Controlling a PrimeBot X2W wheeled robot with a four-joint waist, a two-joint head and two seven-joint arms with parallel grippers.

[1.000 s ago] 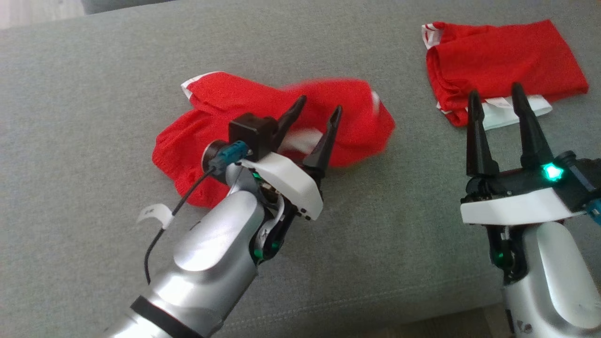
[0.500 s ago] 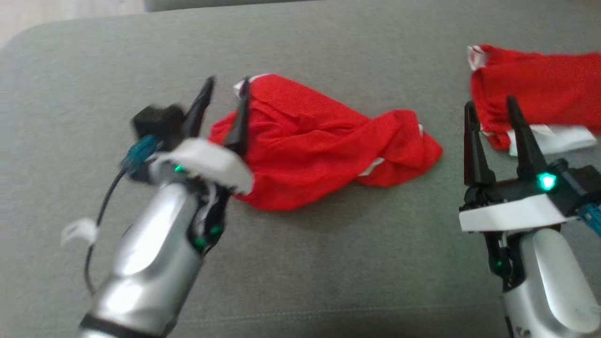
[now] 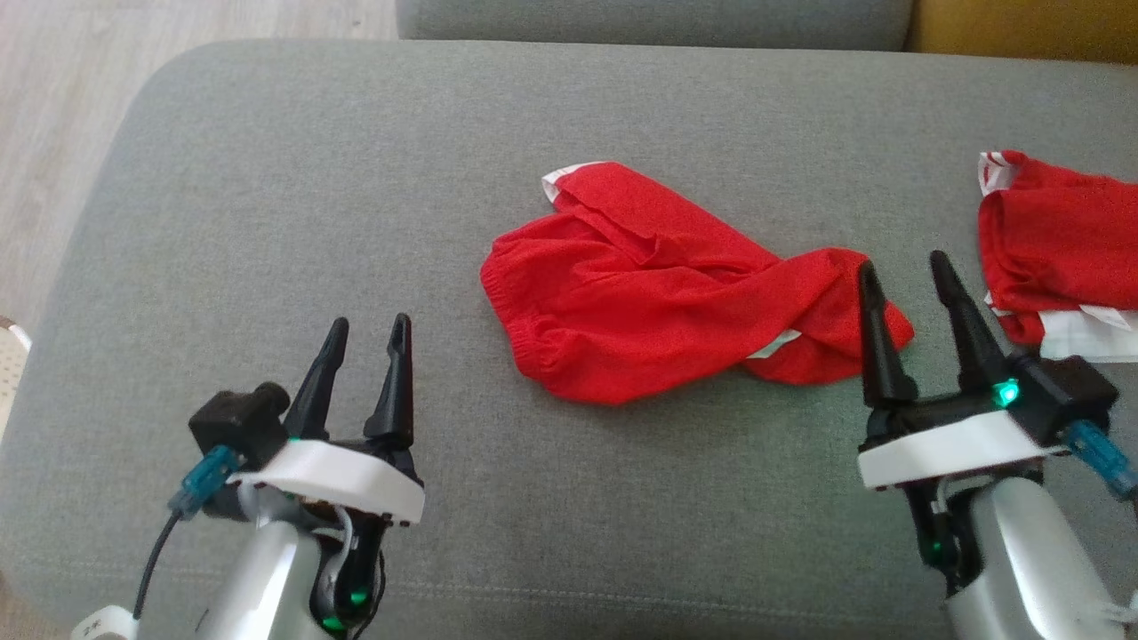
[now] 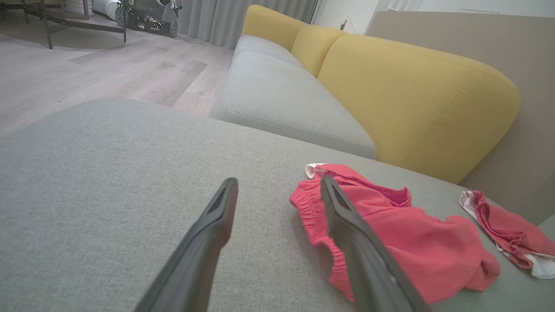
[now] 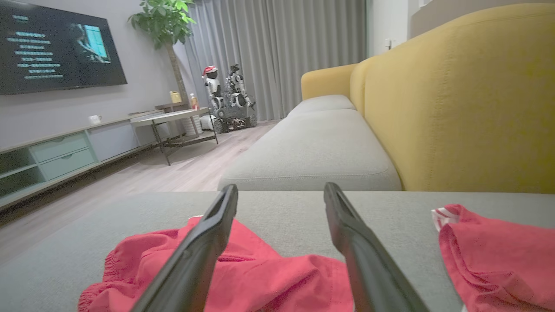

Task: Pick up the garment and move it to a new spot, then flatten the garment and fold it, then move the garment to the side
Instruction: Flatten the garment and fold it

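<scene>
A crumpled red garment [image 3: 658, 289] with white trim lies in the middle of the grey cushion [image 3: 356, 178]; it also appears in the left wrist view as the red garment [image 4: 390, 229] and low in the right wrist view as the red garment [image 5: 269, 273]. My left gripper [image 3: 366, 327] is open and holds nothing, down at the lower left, well apart from the cloth. My right gripper [image 3: 902, 265] is open too, hovering at the garment's right end with nothing between its fingers.
A second red and white garment [image 3: 1058, 258] lies at the cushion's right edge. Yellow backrests [image 4: 412, 95] rise behind the seat. Wooden floor [image 3: 53, 116] lies past the cushion's rounded left edge. A TV, a low table and another robot stand across the room.
My left gripper has drawn back from the garment to the lower left. The head camera has shifted, so the whole scene sits further right and lower.
</scene>
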